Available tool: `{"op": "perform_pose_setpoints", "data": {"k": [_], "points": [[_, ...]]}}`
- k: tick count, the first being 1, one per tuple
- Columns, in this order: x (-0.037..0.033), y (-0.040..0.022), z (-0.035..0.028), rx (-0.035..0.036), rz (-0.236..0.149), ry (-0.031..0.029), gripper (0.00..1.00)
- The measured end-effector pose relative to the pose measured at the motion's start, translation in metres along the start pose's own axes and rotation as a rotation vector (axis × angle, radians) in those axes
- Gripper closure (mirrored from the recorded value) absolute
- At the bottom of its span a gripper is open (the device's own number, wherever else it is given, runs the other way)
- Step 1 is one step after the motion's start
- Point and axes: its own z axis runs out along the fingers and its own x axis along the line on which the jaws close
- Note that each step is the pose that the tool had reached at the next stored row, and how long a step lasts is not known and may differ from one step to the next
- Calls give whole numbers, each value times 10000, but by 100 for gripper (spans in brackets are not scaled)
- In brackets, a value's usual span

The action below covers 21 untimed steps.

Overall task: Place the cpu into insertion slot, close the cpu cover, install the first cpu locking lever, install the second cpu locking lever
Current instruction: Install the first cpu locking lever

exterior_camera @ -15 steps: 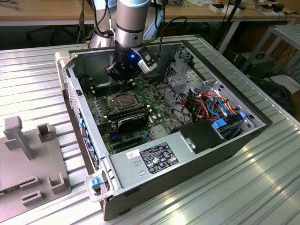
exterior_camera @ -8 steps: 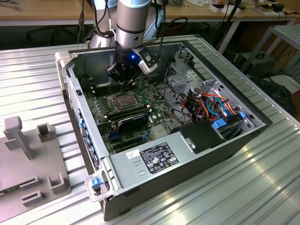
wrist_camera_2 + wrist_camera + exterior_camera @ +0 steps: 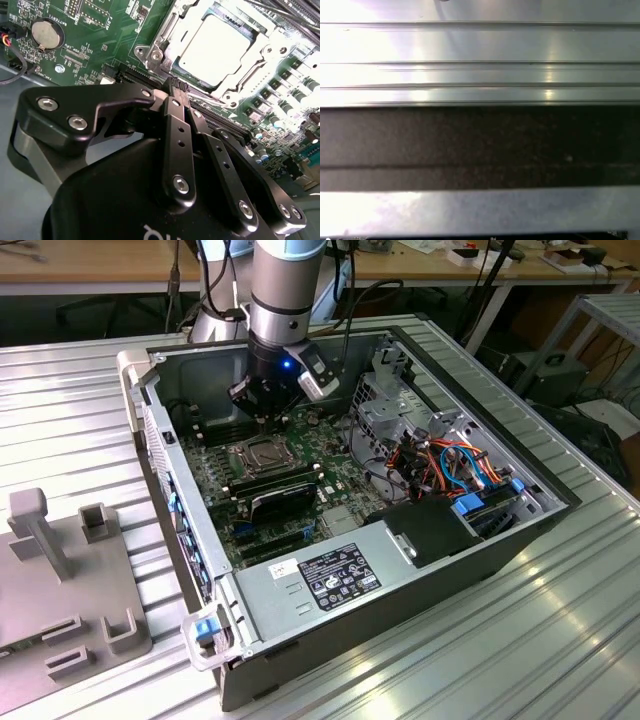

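Second wrist view: dull silver square cpu (image 3: 215, 47) within silver-framed cpu cover (image 3: 161, 40), gripper (image 3: 178, 89) fingers together nearby.

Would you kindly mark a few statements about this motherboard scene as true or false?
1. The cpu lies in the insertion slot. True.
2. The cpu cover stands raised. False: it lies flat around the chip.
3. The gripper holds the cpu. False: its fingers are shut on nothing, beside the insertion slot.
4. A coin cell sits on the green board. True.
5. The computer case is closed. False: it lies open on the ribbed metal table.
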Motion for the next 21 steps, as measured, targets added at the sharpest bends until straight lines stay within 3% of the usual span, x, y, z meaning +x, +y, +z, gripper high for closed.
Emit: {"op": "perform_pose_setpoints", "data": {"k": [21], "points": [[-9,11,36,21,-3,2,89]]}}
